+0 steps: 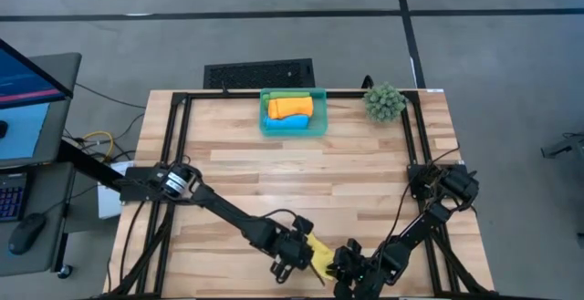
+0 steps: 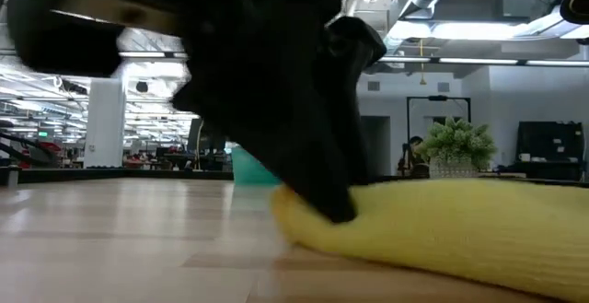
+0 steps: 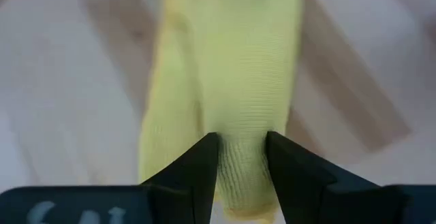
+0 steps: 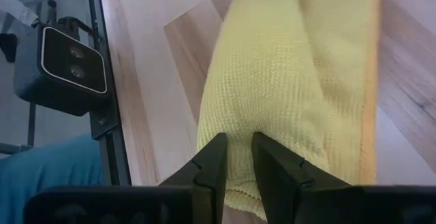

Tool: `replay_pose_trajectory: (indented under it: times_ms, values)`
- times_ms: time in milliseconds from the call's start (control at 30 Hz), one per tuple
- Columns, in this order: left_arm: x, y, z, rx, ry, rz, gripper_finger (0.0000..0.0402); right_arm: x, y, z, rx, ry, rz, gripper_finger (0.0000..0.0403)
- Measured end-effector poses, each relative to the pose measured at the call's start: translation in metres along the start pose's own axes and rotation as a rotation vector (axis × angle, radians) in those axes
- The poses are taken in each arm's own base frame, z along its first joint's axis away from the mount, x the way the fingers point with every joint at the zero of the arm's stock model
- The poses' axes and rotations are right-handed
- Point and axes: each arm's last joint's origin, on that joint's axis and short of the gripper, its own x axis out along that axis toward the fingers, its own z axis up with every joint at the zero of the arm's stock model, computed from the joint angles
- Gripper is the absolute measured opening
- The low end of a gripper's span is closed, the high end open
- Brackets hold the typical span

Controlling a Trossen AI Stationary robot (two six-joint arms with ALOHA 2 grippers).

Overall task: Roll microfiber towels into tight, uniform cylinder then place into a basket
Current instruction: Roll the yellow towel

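The yellow towel (image 1: 319, 253) lies as a thick, long bundle on the table near its front edge, between my two grippers. My left gripper (image 1: 297, 256) is shut on the towel's left end, and my right gripper (image 1: 345, 265) is shut on its right end. At the far edge stands the teal basket (image 1: 321, 118). In it lie an orange towel (image 1: 292, 108), a blue towel (image 1: 285, 123) and a green towel (image 1: 287, 93). My left gripper pinches the yellow towel's left end (image 3: 242, 173) between its two fingers (image 3: 204, 166). It comes slanting down from the table's left, and the towel runs on lengthwise beyond the fingers. That end (image 2: 299, 213) rests on the table. My right gripper pinches the towel's right end (image 4: 237, 152) between its two fingers (image 4: 214, 166), slanting down, with the towel stretching away lengthwise. How many layers it has cannot be told. The towel lies on the table.
A spiky green plant ball (image 1: 384, 102) sits at the far right corner. A black frame (image 1: 178, 145) runs along the table's edges. A dark camera unit (image 4: 71, 64) stands by the near edge beside the towel. Bare wood lies between the towel and the basket.
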Motion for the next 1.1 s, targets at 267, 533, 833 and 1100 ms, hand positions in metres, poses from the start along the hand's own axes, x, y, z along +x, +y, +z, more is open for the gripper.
replay_pose_trajectory:
  times_ms: [267,533,833,1100]
  values:
    - [0.004,0.017,-0.005,-0.119,0.002,-0.099,0.0122,-0.001,0.001,-0.002,-0.002,0.003,0.007,0.0097]
    - [0.015,0.018,-0.009,-0.171,0.03,-0.137,0.0122,0.002,0.001,0.002,-0.008,0.032,0.03,0.0097]
    - [0.02,0.018,-0.012,-0.199,0.048,-0.147,0.0122,-0.008,0.006,0.006,-0.216,0.058,0.077,0.0098]
    - [0.021,0.018,-0.012,-0.215,0.05,-0.147,0.0122,-0.051,0.01,0.008,-0.257,0.085,0.064,0.0098]
